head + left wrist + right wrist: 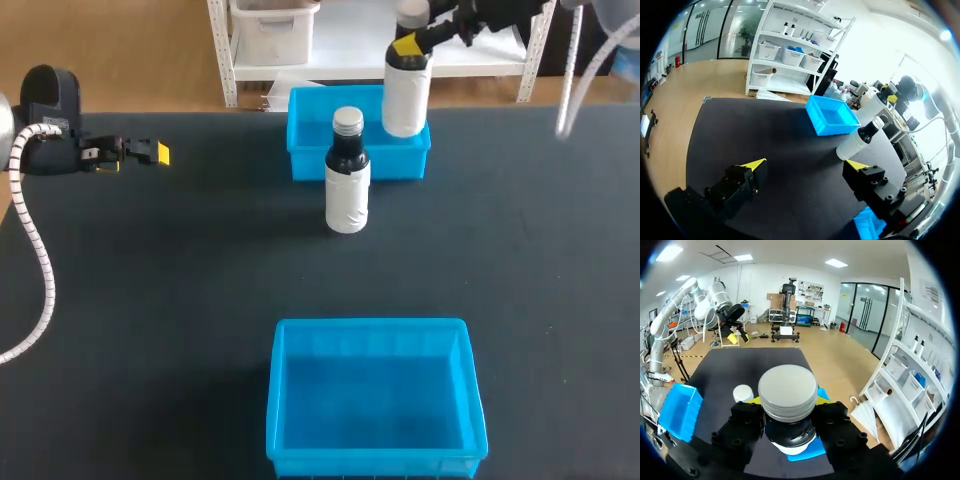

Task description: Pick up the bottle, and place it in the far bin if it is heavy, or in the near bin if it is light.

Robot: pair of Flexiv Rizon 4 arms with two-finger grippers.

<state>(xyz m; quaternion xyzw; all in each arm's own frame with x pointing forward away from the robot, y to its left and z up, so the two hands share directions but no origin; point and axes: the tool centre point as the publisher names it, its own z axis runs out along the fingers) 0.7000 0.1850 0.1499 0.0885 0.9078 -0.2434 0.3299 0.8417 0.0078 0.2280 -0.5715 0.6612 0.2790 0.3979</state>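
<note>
my right gripper [408, 47] is clamped on the neck of a white bottle [405, 100], a yellow tip on each side just under its grey cap [787, 390]. the bottle hangs upright over the right part of the far bin [310, 160], its base in the air above the bin.

a second bottle [347, 180], white with a dark neck and grey cap, stands upright on the black table [150, 300] just near of the far bin's front wall, left of the held one and apart from it.

the near bin [372, 326], also blue, sits at the near edge, well apart from both bottles.

my left gripper [150, 153] hovers over the far left of the table, fingers spread wide with nothing between them, well apart from the bottles and bins.
</note>
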